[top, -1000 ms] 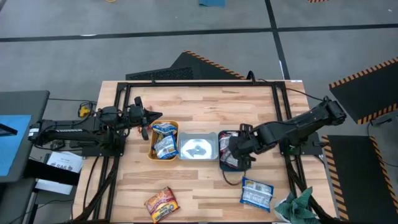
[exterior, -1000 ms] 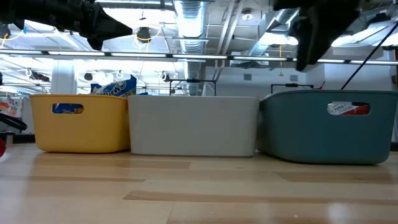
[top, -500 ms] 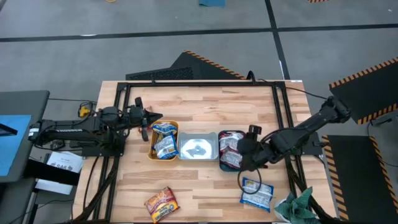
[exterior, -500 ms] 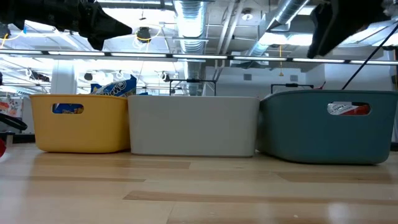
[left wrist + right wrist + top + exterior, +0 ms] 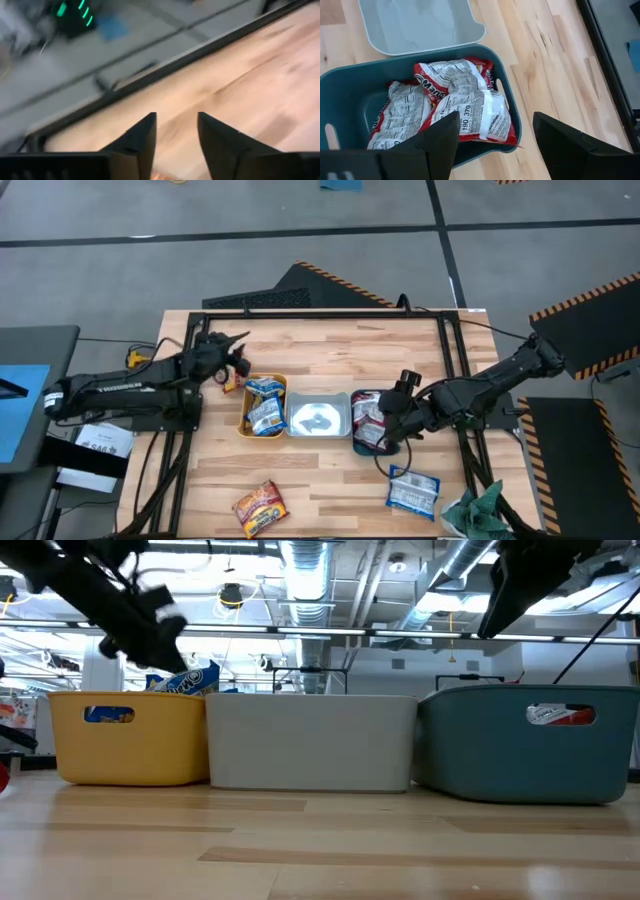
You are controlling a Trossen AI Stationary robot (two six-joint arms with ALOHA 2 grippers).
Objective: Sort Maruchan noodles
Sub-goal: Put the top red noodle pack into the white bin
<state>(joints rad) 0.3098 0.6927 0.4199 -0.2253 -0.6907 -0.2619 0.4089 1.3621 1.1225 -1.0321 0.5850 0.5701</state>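
Two blue-and-white Maruchan noodles packets [image 5: 265, 404] lie in the orange tray [image 5: 243, 426]. White-and-red packets [image 5: 465, 107] lie in the teal tray [image 5: 350, 95]. A blue-and-white packet [image 5: 413, 490] and a red-orange packet [image 5: 260, 508] lie flat on the table near its front edge. My left gripper [image 5: 177, 131] is open over bare wood, left of and beyond the orange tray, with nothing between its fingers. My right gripper [image 5: 495, 145] hangs open over the teal tray's right wall, holding nothing.
A grey tray [image 5: 318, 417] stands between the orange and teal trays. A green cloth [image 5: 480, 510] lies at the table's near right corner. A black frame [image 5: 320, 313] runs around the table's far part. Bare wood lies beyond the trays.
My left gripper has swung down and toward the table's far edge, away from the orange tray, and has opened. My right gripper went a little toward the near edge and came back beside the teal tray, still open. The packets have stayed where they were.
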